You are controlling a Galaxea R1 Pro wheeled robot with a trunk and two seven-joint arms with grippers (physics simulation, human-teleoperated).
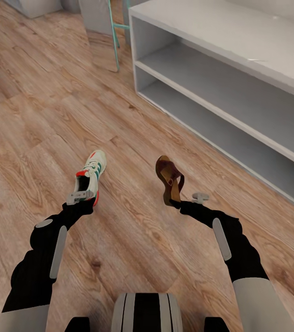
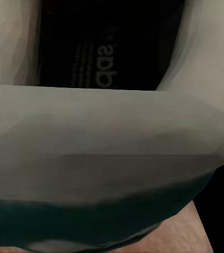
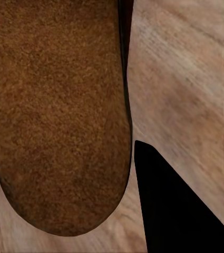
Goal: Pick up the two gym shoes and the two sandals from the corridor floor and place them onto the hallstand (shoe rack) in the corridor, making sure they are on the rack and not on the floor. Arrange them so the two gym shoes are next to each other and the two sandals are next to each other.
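My left gripper (image 1: 85, 199) is shut on the heel of a white gym shoe (image 1: 91, 171) with green stripes and a red-orange heel patch, its toe pointing away from me over the corridor floor (image 1: 50, 115). The left wrist view looks into that shoe's white heel collar (image 2: 112, 137) and dark insole. My right gripper (image 1: 177, 203) is shut on a dark brown sandal (image 1: 167, 175), held roughly level by its heel. Its tan footbed (image 3: 59, 116) sits close in the right wrist view. The pale grey hallstand (image 1: 220, 41) stands ahead to the right, its two long shelves bare. The other gym shoe and sandal are out of view.
Thin teal legs of a piece of furniture (image 1: 115, 37) stand left of the hallstand's end. More grey furniture (image 1: 36, 7) sits at the far left. Open wood floor lies between me and the rack. My base (image 1: 147, 313) shows at the bottom.
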